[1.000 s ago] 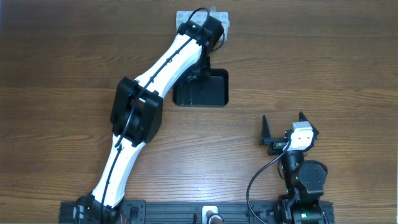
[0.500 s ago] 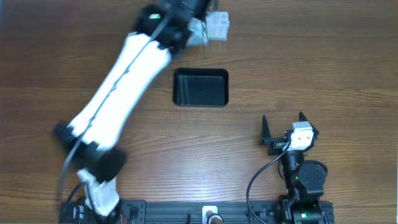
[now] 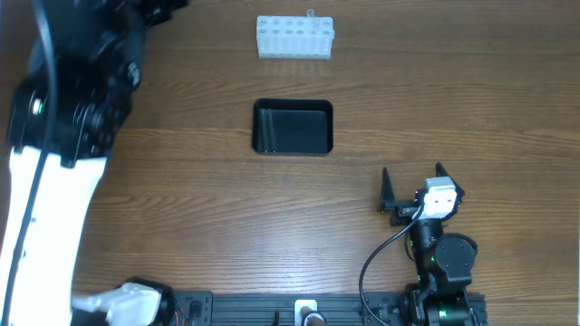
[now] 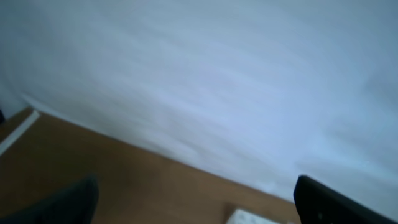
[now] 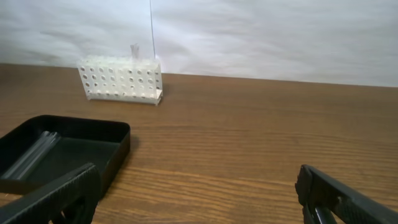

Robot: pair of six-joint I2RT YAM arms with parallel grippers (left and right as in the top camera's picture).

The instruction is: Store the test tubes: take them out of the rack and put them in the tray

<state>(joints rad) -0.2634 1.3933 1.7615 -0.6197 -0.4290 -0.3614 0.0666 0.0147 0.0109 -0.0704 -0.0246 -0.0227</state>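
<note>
The black rectangular plastic tray [image 3: 257, 138] sits in the middle of the brown wooden table [image 3: 471, 91]. It already holds clear glass test tubes [image 5: 30, 155] lying flat along its floor: at least 2, though the exact count is hard to read. The white perforated plastic rack [image 3: 294, 41] stands just beyond the tray, on the side away from the arm bases. 1 clear tube [image 5: 134, 52] stands upright in it, at the end toward the right arm's side.

The left gripper [image 4: 196, 186] is raised well to the left of the tray and faces a pale wall [image 4: 217, 74]. Its 2 fingers are spread wide with nothing between them. The right gripper [image 5: 198, 173] rests low, on the base side of the tray and to its right. Its fingers are also wide apart and it holds nothing.

The job looks nearly done, and this appears to be the retreat after a drop. The next move takes the empty left gripper back to rest near its base, leaving the last tube in the rack.
</note>
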